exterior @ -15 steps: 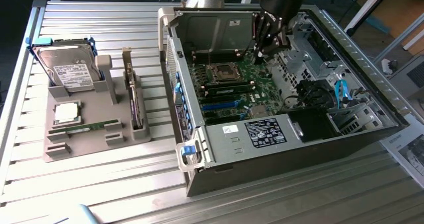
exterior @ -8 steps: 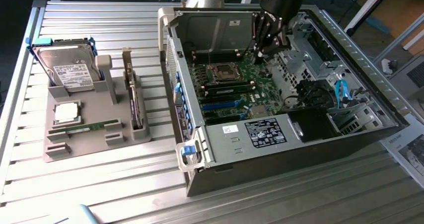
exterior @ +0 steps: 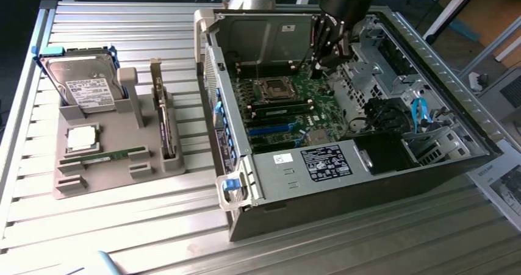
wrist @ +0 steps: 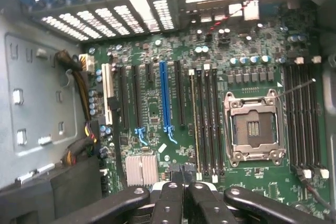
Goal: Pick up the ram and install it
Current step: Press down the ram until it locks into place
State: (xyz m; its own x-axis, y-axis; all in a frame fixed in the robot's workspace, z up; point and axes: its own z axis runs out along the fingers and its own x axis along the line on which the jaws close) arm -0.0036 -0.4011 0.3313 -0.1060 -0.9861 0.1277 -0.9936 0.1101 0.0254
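ribbed matt metal table (exterior: 122, 226), grey matt plastic holder (exterior: 106, 147).

You can't read any text here. The white label on the hard drive (exterior: 85, 92) and the black label on the power supply (exterior: 326, 163) carry print too small to make out.

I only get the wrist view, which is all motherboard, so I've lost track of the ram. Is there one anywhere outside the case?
Observer: Yes. A green ram stick stands on its long edge in the grey holder on the table, to the exterior view's left of the open computer case.
Operator: Where's the tool relative to it?
Observer: The tool is inside the case, above the motherboard and well apart from that stick.
Operator: Anything else in that holder?
Observer: A hard drive stands on edge at the far end, and a silver processor lies flat.
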